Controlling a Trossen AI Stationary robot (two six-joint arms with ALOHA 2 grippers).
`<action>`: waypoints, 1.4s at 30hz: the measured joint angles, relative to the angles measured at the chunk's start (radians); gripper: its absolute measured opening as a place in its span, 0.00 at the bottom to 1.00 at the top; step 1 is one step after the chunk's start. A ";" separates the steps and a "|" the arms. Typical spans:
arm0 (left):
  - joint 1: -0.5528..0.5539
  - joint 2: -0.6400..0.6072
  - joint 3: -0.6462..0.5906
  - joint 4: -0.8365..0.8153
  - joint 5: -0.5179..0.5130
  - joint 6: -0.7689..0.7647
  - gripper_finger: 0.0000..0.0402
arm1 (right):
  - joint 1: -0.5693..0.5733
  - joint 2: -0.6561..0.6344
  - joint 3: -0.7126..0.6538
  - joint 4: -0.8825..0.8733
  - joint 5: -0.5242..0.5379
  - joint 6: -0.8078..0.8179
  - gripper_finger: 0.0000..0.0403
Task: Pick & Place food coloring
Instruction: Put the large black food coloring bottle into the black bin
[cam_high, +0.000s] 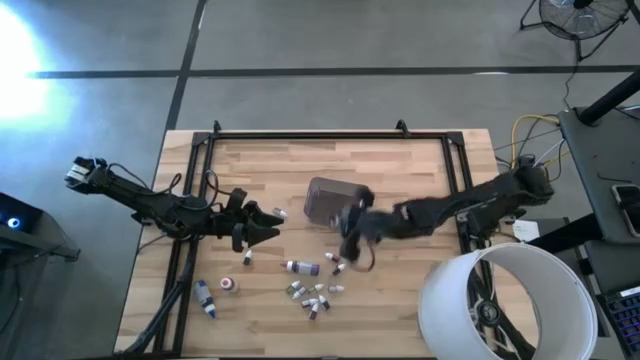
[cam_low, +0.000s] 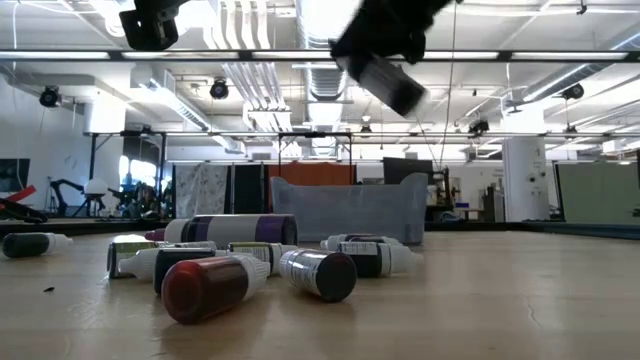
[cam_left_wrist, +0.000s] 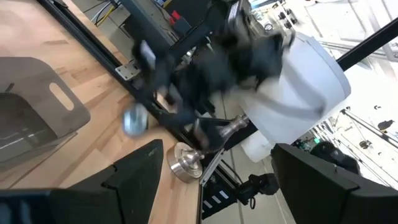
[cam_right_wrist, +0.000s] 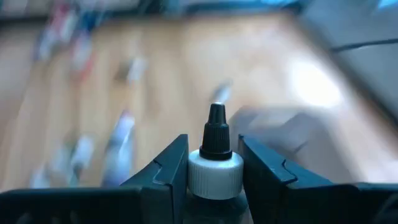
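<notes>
Wooden counter (cam_high: 400, 160) carries a grey tub (cam_high: 325, 201) near its middle, with loose bottles (cam_high: 312, 296) strewn at about 6 o'clock from it. At the tub's 4 o'clock, above the boards, the right hand (cam_high: 350, 235) is clenched on 1 bottle: in the right wrist view its 2 fingers press either side of a white collar (cam_right_wrist: 214, 169) under a black dropper tip. The left hand (cam_high: 262, 228) waits released at the tub's 9 o'clock, above the counter.

The step in hand looks like carrying the held bottle (cam_right_wrist: 214, 177) to the tub. To do it well, keep the grip steady on the collar, since the bottle is slim and could pivot between the fingers. Lift clear of the tub's wall before crossing it, aim for the open middle, and let go low so the bottle does not bounce out. The route toward 10 o'clock is short, so a slow move would suit.
</notes>
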 joint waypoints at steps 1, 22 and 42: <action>0.000 0.000 -0.002 0.003 0.000 0.000 0.69 | -0.016 -0.030 -0.013 0.044 0.038 0.014 0.26; -0.001 0.000 -0.030 0.001 0.000 -0.084 0.69 | -0.142 -0.180 -0.571 0.736 0.272 0.283 0.28; -0.001 0.000 -0.030 0.008 -0.005 -0.110 0.69 | -0.143 -0.003 -0.547 0.806 0.269 0.280 0.32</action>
